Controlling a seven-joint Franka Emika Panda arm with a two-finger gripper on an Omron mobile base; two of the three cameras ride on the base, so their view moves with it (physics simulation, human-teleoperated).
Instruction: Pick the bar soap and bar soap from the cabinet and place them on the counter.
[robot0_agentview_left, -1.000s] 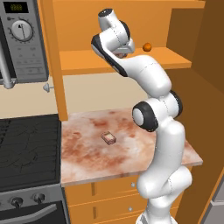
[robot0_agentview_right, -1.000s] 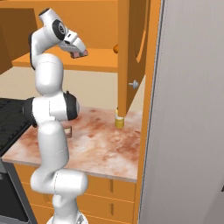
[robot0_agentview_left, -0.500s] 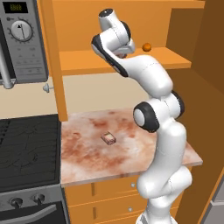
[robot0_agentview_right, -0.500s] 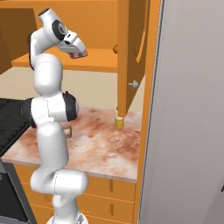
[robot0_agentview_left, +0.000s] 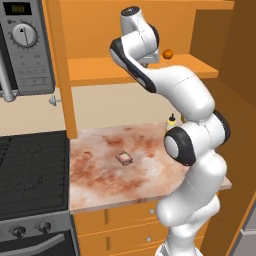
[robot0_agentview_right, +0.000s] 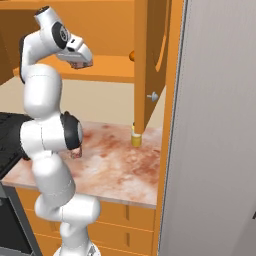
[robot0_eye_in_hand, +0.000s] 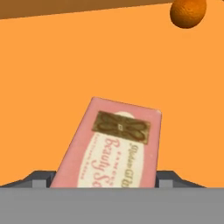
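Comparing the left base view with a second ago, the arm has shifted to the right, its hand hidden behind its own wrist over the shelf, and the things lie where they lay. One bar soap (robot0_agentview_left: 124, 158) rests flat on the counter (robot0_agentview_left: 95, 175), apart from the arm; one orange ball (robot0_agentview_left: 168, 53) sits on the shelf to the right of the wrist, and one yellow bottle (robot0_agentview_left: 171, 121) stands at the back of the counter. In the right base view the arm sits further left than before: the gripper (robot0_agentview_right: 79, 63) hangs just above the shelf, too small to judge how wide the jaws stand, with the bottle (robot0_agentview_right: 135, 136) below the open cabinet door. In the hand view a second bar soap (robot0_eye_in_hand: 111, 146), pink with a pale label, is held between the finger tips (robot0_eye_in_hand: 40, 179), which close on its sides. The ball (robot0_eye_in_hand: 188, 12) lies beyond. Counted: two soaps, one ball, one bottle.
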